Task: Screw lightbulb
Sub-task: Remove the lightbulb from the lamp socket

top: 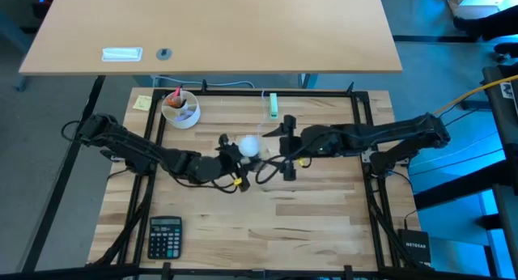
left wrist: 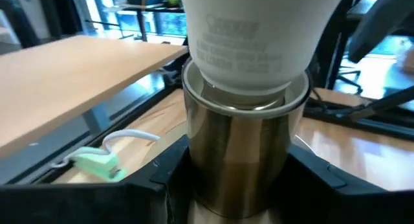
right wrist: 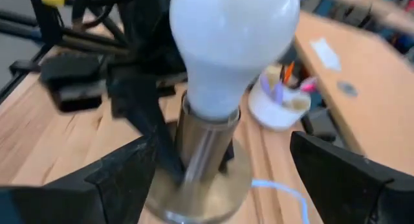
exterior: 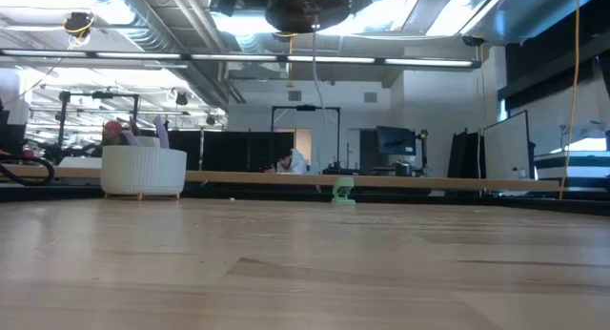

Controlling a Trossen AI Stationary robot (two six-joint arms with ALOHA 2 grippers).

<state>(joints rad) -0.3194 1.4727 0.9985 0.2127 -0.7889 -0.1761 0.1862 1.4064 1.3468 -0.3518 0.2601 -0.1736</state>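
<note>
We log the lightbulb (top: pixel 249 146) at mid-desk, seated neck-down in a metallic socket (left wrist: pixel 236 156) and held above the desk (top: pixel 267 223) between the two arms. The left tool (top: pixel 231 154) is closed on the socket: in its wrist view we see the dark fingers (left wrist: pixel 162 185) pressed against both sides of the metal cylinder, the bulb's white neck directly above them. The right tool (right wrist: pixel 213 179) stands just beside the bulb on the opposite side, its fingers (right wrist: pixel 123 175) spread wide either side of the socket and touching neither it nor the bulb. Beyond the left tool, toward the desk's far edge, we note a white bowl (top: pixel 180 108) with pink and orange contents; beyond the right tool, a small green item (top: pixel 273 104) on a thin white cord. Near the desk's front edge, on the left arm's side, lies a calculator (top: pixel 165 236).
</note>
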